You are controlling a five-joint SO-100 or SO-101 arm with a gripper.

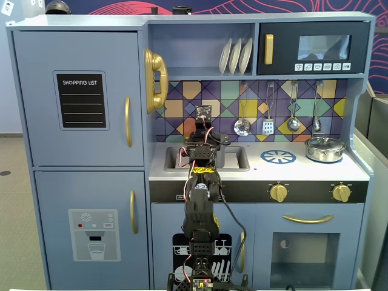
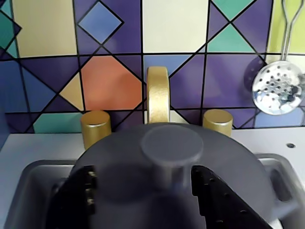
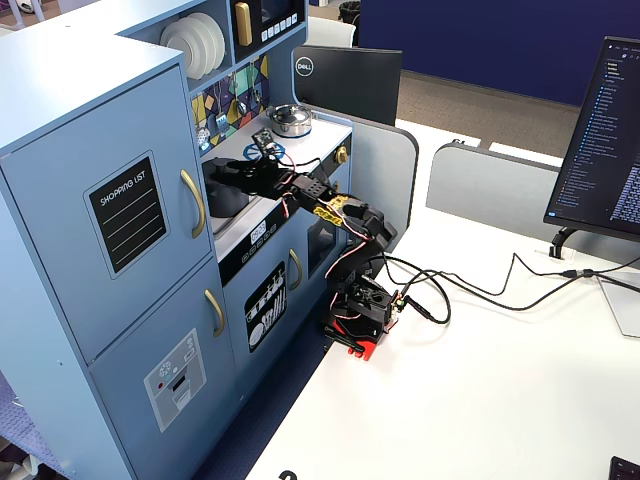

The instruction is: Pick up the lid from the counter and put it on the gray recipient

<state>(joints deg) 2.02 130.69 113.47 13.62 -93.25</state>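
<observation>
Over sink basin (image 2: 33,176): gripper (image 2: 143,191) fingers straddle lid (image 2: 224,162) knob; gold faucet (image 2: 157,95) close behind.

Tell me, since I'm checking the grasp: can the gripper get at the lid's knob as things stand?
Probably yes. In the wrist view the gripper has one of its fingers on each side of the knob of the lid, nothing between; contact unclear.
</observation>
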